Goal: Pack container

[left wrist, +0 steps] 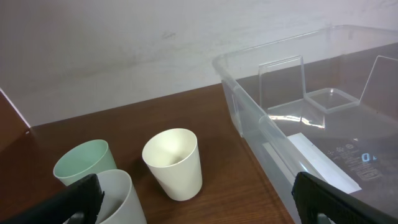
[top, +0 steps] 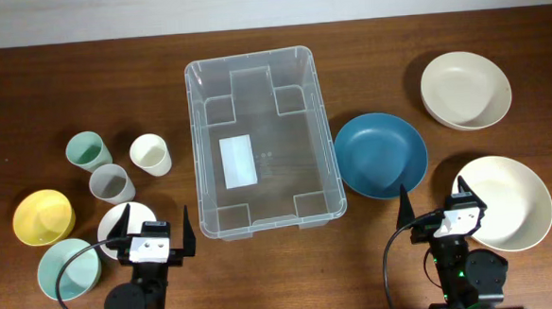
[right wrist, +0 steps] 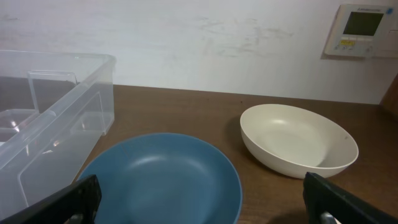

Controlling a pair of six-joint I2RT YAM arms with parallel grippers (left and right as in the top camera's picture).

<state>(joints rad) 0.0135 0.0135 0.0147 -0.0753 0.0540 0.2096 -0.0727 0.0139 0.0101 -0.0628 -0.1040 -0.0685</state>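
Container sat centre frame in the overhead view, open side up and empty, flat on the tabletop. It ran long axis top to bottom of frame.

Handling, my read:
- Thin clear moulded plastic, so light while empty.
- The rolled rim and corner ridges looked stiff. The long walls would likely flex if squeezed mid-span.
- The surface was smooth and glossy, so I'd expect it to slip on a shallow pinch.
- It was far too wide for the jaws to span. The only real hold was a pinch over the rim, one finger inside the wall and one outside, best near a corner where it's stiffest.
- A nudge on the wall would probably slide it on the wood.

Left end effector was at bottom left of frame, just off the container's lower-left corner, with jaws spread wide and nothing in them. Right end effector was at bottom right, below the blue bowl, also wide and empty.

Writing:
- White label on the container base showed no legible text from overhead.
- The left wrist view showed faint print beside it with a "0"-like mark, and the rest was too small to read.
- The wall panel at upper right of the right wrist view had a display, also unreadable.
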